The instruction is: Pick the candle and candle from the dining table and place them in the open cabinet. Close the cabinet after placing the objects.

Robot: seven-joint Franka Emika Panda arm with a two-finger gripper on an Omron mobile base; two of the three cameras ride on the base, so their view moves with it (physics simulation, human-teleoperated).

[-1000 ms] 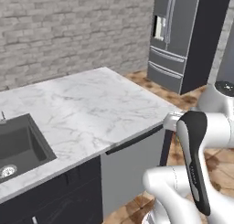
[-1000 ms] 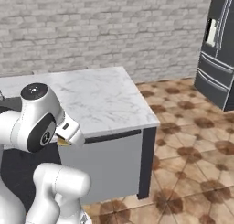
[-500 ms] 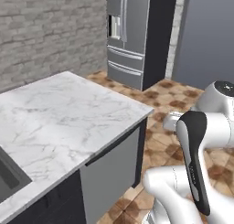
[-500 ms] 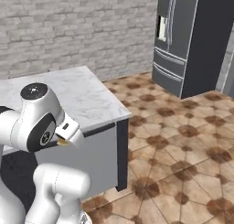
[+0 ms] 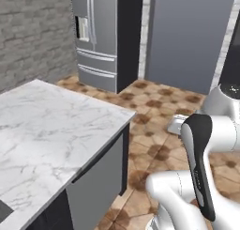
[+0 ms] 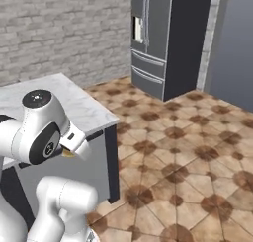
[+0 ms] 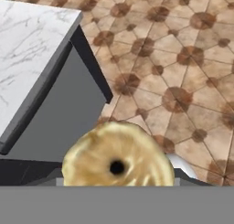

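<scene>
Patterned brown floor tiles (image 6: 188, 152) spread across the kitchen toward a grey brick wall (image 6: 59, 28) and a tall steel refrigerator (image 5: 96, 36) with a water dispenser in its left door. At the near side stands the kitchen counter (image 5: 51, 130), its white, grey-veined marble top ending in a corner above a grey dishwasher front (image 5: 98, 182). In the hand view that same corner sits at the upper left, and directly in front of the camera, at the bottom of the picture, a round pale-yellow candle (image 7: 118, 159) is seen end-on, with a small dark hole at its centre. The candle lies right where the gripper (image 7: 118, 179) reaches out, clear of the countertop and hanging over the floor beside the counter's end. The fingertips themselves are covered by the candle, so the contact cannot be seen directly, but the candle sits centred between them, off any surface, so the gripper is grasping it. In the right base view a sliver of the same yellow shows beneath the white wrist, just beside the counter's edge. The white arm (image 5: 201, 172) folds low at the right of the left base view.
</scene>
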